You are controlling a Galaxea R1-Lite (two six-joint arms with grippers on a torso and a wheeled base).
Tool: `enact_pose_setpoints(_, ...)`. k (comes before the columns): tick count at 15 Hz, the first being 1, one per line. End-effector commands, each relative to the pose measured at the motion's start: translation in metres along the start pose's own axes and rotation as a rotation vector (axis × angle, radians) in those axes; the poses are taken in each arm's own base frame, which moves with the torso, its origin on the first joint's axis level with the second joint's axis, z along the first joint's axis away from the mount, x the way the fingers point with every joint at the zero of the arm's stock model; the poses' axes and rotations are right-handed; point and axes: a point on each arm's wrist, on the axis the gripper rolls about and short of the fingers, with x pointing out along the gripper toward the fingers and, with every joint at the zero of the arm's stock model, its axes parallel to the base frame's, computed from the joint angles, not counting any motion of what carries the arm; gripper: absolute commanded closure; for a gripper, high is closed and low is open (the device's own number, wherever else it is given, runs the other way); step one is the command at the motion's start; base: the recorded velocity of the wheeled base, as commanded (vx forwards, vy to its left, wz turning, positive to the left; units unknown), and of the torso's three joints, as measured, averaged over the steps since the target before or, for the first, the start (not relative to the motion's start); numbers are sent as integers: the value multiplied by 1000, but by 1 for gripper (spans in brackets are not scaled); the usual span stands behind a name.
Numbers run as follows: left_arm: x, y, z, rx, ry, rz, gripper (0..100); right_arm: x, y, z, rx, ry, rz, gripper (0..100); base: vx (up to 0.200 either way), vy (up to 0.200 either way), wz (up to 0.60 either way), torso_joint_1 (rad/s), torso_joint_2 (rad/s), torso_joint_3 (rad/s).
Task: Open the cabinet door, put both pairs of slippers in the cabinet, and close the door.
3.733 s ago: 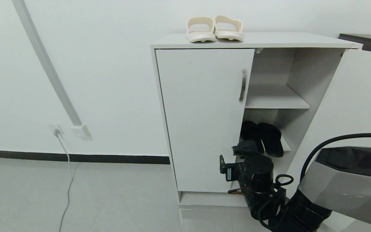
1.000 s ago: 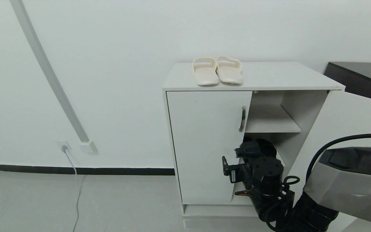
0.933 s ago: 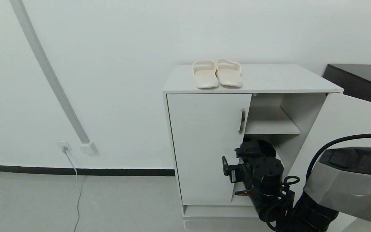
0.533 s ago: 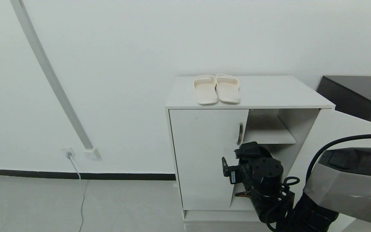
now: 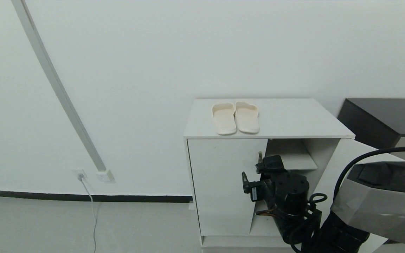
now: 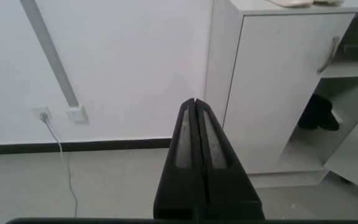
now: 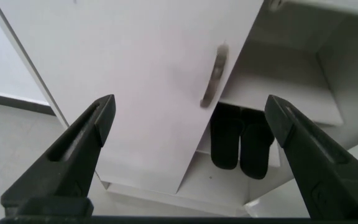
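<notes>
A cream pair of slippers [image 5: 236, 117] lies on top of the white cabinet [image 5: 294, 121]. The cabinet's left door [image 5: 223, 186] is closed, with its metal handle [image 7: 213, 84] at the inner edge. The right door [image 5: 332, 168] is swung open. A black pair of slippers [image 7: 241, 146] sits on the lower shelf inside, also seen in the left wrist view [image 6: 321, 113]. My right gripper [image 7: 190, 106] is open and empty in front of the handle and the open compartment. My left gripper [image 6: 195, 106] is shut and empty, away from the cabinet, over the floor.
A dark piece of furniture [image 5: 381, 119] stands right of the cabinet. A grey conduit [image 5: 55, 84] runs down the wall to a socket with a cable [image 5: 79, 174]. Bare floor [image 5: 83, 225] lies left of the cabinet.
The whole head picture has shifted down, so the camera has risen. My right arm now stands level with the handle and upper shelf instead of the lower shelf.
</notes>
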Motion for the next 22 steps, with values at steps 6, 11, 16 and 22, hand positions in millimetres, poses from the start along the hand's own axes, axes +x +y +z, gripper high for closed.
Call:
enact_pose_setpoints(6,0,0,0,0,1,0,100,-1,1,-1,-3,2,5,0,0,0,0,242,-535,-297)
enact_pose_setpoints(11,0,0,0,0,1,0,100,-3,0,-1,3,-10,5,0,0,0,0,175,-376,-209)
enact_pose_setpoints(16,0,0,0,1,1,0,100,2,3,0,-4,-30,47,0,0,0,0,20,-46,-27)
enact_pose_setpoints(22,0,0,0,3,1,0,100,39,16,61,51,89,26,0,0,0,0,0,0,0)
